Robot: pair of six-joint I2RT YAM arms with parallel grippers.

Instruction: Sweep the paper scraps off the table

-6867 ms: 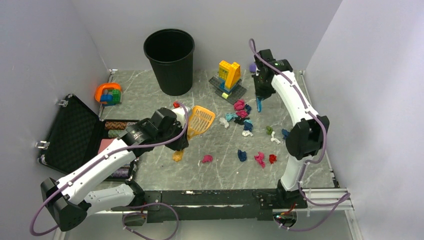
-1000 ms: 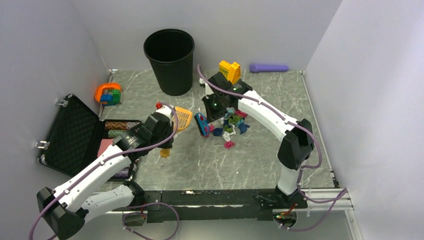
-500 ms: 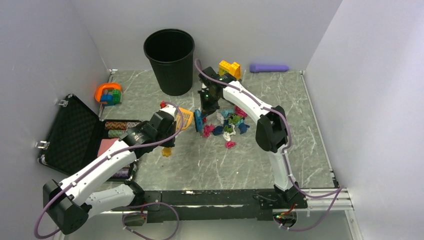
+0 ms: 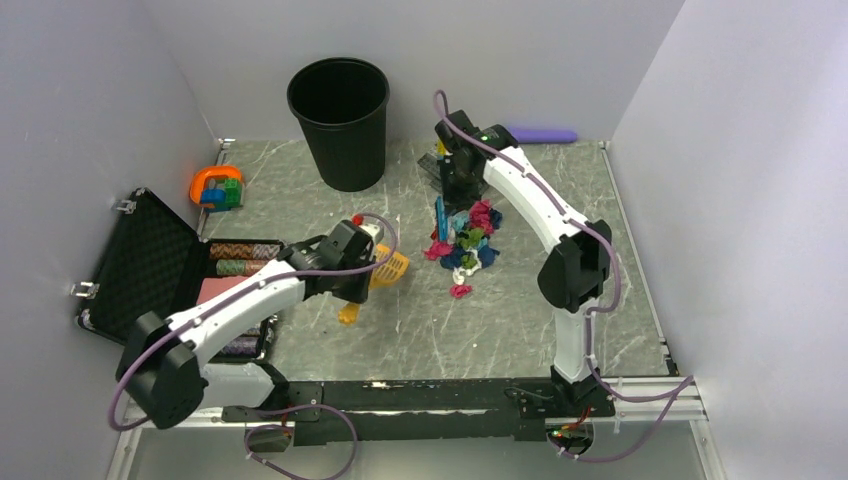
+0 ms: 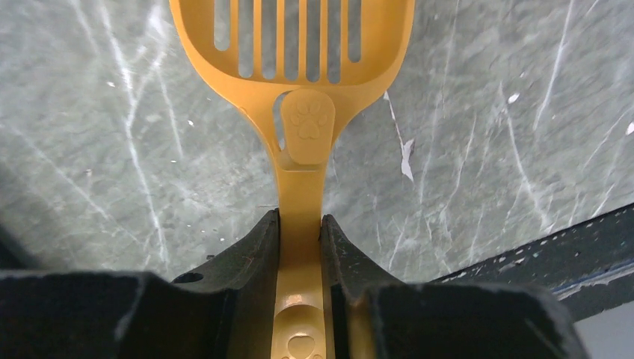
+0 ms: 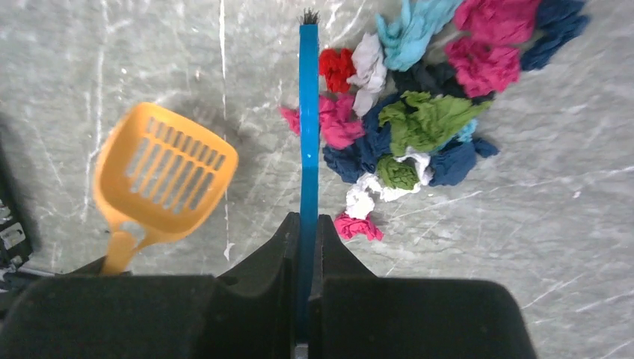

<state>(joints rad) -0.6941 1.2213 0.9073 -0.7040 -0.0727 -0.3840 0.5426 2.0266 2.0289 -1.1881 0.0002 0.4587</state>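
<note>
the left hand [image 5: 299,224] is clamped on the handle of the orange slotted scoop [image 5: 299,52], whose blade points away from the wrist over bare tabletop [image 4: 450,320]. the right hand [image 6: 306,228] is clamped on the handle of the thin blue brush [image 6: 308,112], bristled tip pointing away from the wrist. the paper scraps [image 6: 419,120] lie bunched in one heap mid-tabletop, touching the brush on its right side, with one pink wad just apart at the near edge; the scoop sits left of the brush, apart from the heap.
</note>
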